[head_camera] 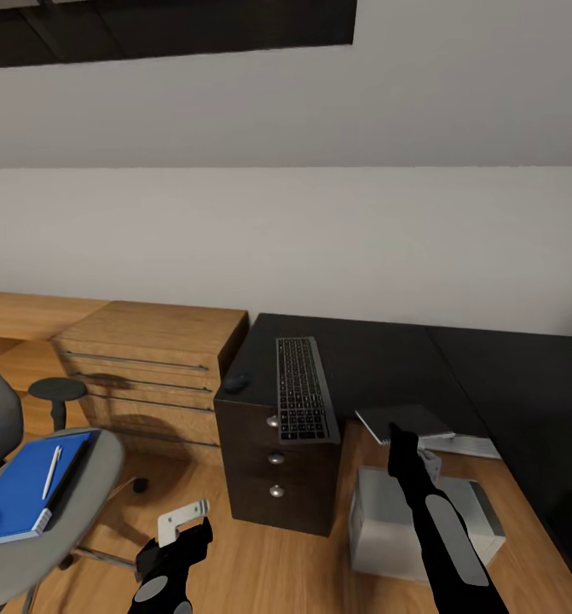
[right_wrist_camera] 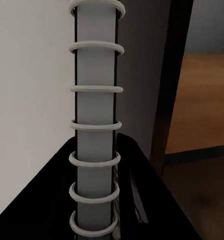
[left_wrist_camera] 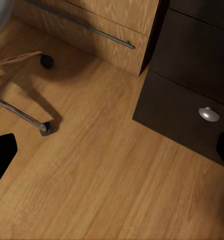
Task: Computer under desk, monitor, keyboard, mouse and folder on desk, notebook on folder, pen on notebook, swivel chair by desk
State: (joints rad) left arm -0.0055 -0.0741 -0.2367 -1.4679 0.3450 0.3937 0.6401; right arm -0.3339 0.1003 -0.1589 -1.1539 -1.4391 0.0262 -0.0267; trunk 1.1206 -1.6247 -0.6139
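While the keyboard (head_camera: 303, 390) and mouse (head_camera: 236, 383) already lie on the table (head_camera: 379, 362), the right pincer (head_camera: 402, 442) pinches the spiral notebook (head_camera: 405, 421); folder (head_camera: 21, 490) and pen (head_camera: 51, 472) remain on the swivel chair (head_camera: 72, 503). Left pincer (head_camera: 183, 522) hangs spread.

You see the keyboard (head_camera: 303, 389) lying on the counter (head_camera: 379, 358) above its drawer unit (head_camera: 273, 465), the computer (head_camera: 422, 520) below at right. At left, the pen (head_camera: 51, 472) rests on the folder (head_camera: 26, 495) on the swivel chair (head_camera: 60, 503).
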